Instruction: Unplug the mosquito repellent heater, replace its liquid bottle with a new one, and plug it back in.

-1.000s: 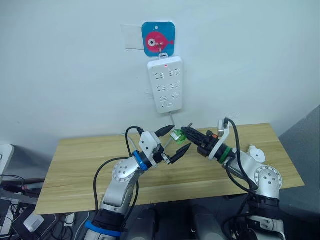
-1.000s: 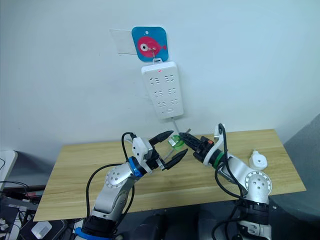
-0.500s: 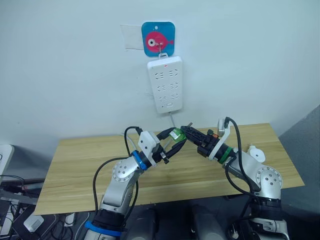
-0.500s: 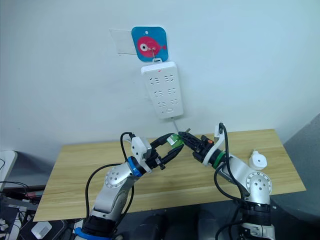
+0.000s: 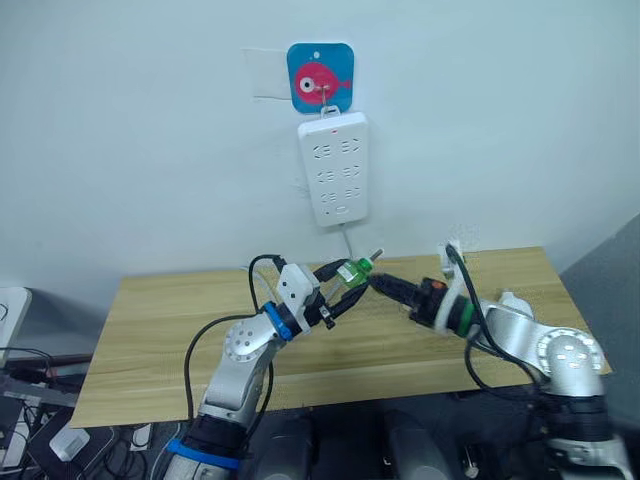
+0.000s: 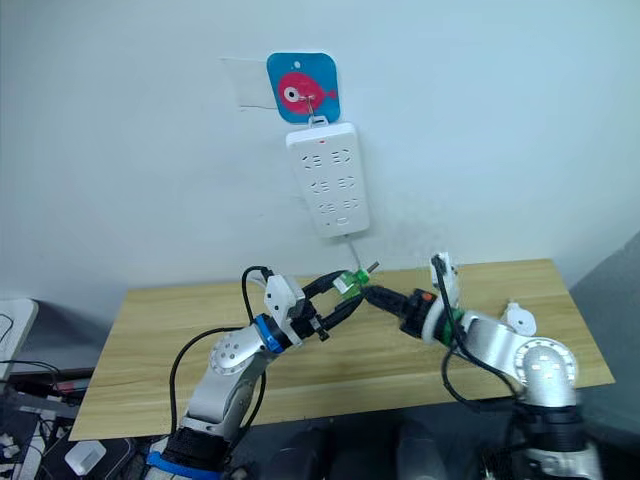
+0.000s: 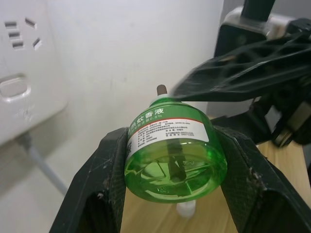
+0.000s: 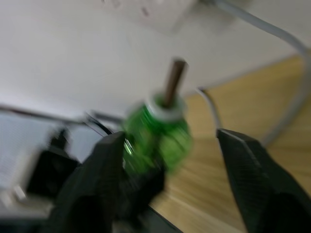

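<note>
The liquid bottle [image 5: 349,270], green with a brown wick, hangs above the table's middle with my left gripper [image 5: 352,277] shut on it. In the left wrist view the bottle [image 7: 172,155] sits squarely between the two black fingers [image 7: 104,179]. My right gripper [image 5: 380,284] stands open just right of the bottle, apart from it; the right wrist view shows the bottle [image 8: 158,133] beyond its spread fingers [image 8: 245,165]. The mosquito repellent heater [image 6: 518,319], small and white, lies on the table at the right, behind my right arm.
A long white power strip [image 5: 333,168] hangs on the wall from a blue fish hook [image 5: 320,78], its cord running down onto the wooden table [image 5: 170,330]. Cables and small devices lie on the floor at the left [image 5: 60,440].
My left gripper closed on the green bottle. My right gripper then opened, let go of it and drew back slightly to the right.
</note>
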Controlling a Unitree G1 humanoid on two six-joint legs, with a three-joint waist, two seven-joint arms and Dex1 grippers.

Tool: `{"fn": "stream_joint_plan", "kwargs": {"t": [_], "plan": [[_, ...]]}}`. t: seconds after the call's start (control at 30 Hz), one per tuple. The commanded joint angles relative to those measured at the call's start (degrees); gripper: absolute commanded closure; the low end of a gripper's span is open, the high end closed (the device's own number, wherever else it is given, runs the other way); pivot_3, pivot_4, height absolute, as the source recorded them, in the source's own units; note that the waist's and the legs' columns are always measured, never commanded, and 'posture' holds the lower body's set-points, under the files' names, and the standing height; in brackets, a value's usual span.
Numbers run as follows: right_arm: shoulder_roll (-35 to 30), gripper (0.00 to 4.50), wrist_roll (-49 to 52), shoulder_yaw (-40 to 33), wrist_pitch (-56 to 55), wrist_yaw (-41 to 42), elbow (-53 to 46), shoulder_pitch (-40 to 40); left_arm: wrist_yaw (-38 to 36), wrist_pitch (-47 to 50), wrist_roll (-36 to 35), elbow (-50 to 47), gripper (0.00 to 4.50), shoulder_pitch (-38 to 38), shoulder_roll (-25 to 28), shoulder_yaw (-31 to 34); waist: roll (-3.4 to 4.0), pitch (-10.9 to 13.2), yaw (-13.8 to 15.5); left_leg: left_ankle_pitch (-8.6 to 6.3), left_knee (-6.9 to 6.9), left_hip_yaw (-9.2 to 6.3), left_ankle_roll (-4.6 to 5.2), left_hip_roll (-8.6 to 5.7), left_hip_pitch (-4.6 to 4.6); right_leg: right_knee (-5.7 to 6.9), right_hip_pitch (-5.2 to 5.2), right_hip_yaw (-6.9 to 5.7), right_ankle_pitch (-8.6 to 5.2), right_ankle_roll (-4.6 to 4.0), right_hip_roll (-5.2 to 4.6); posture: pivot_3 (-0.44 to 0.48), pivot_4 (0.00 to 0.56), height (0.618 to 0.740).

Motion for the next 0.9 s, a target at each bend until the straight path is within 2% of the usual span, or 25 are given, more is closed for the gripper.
{"fn": "stream_joint_plan", "kwargs": {"t": [0.03,0.1,0.2,0.3,0.37,0.43,0.5,0.67,0.9], "plan": [[-10.35,0.01,-4.92,0.92,4.88,10.05,-5.79,2.18,-2.81,-1.31,-1.76,-0.75,2.26,-1.15,1.18,0.32,0.12,0.06,-0.03,-0.01,0.01,0.02,0.02,0.01,-0.02,-0.03,0.00,0.01,0.00,0.00,0.00,-0.062,0.222,0.740],[-19.65,0.01,-12.09,2.57,5.96,17.47,-6.95,3.74,-5.14,-0.69,-2.94,-0.98,2.26,-1.19,2.22,0.19,0.14,0.08,-0.03,-0.06,0.03,0.12,0.10,-0.03,-0.03,-0.07,0.01,0.07,-0.02,0.07,-0.02,-0.069,0.230,0.740],[-31.71,0.01,-26.70,7.39,-0.19,29.38,-4.21,5.04,-8.33,0.24,-4.48,-2.00,2.26,-0.98,3.51,-0.47,0.12,0.10,-0.11,-0.07,0.04,0.16,0.13,-0.01,-0.03,-0.13,0.03,0.06,-0.16,0.32,-0.02,-0.071,0.238,0.740],[-38.41,0.01,-40.95,12.77,-10.06,39.59,2.00,4.23,-10.24,0.92,-5.26,-2.92,2.26,-0.73,4.16,-1.13,0.10,0.14,-0.15,-0.07,0.04,0.24,0.13,0.01,0.00,-0.15,0.03,0.08,-0.19,0.37,-0.02,-0.072,0.250,0.740],[-40.52,0.01,-51.04,16.84,-18.39,45.73,8.03,2.03,-11.11,1.36,-5.58,-3.37,2.26,-0.51,4.38,-1.41,0.08,0.23,-0.19,-0.08,0.03,0.38,0.13,0.03,0.00,-0.16,0.02,0.11,-0.19,0.38,-0.02,-0.070,0.255,0.740],[-38.34,0.01,-54.16,17.47,-17.35,46.81,15.47,-2.70,-11.59,1.53,-5.61,-3.68,2.26,-0.31,4.49,-1.64,0.07,0.50,-0.30,-0.08,0.02,0.53,0.13,0.05,0.03,-0.16,0.01,0.17,-0.19,0.38,-0.03,-0.068,0.261,0.740],[-34.07,0.01,-54.48,16.02,-11.43,44.68,23.61,-8.41,-11.81,1.68,-5.63,-4.06,2.26,-0.03,4.54,-1.74,-0.08,0.82,-0.61,-0.08,0.02,0.58,0.14,0.09,0.05,-0.14,0.00,0.30,-0.14,0.38,-0.04,-0.068,0.263,0.740],[-29.77,0.01,-60.92,16.07,-7.29,45.11,37.40,-17.23,-11.79,2.03,-5.52,-5.13,2.26,0.91,4.79,-2.09,-0.02,1.51,-0.11,-0.11,0.03,0.53,0.18,0.07,-0.03,-0.16,-0.06,0.28,0.03,0.13,-0.06,-0.054,0.270,0.740],[-26.32,0.01,-68.41,15.86,-6.84,44.90,49.81,-25.25,-11.34,2.21,-5.06,-6.23,2.26,2.23,5.33,-2.00,-0.01,1.72,0.02,-0.18,0.03,0.52,0.30,0.04,-0.06,-0.21,-0.08,0.35,0.04,0.13,-0.11,-0.026,0.281,0.740]]}}
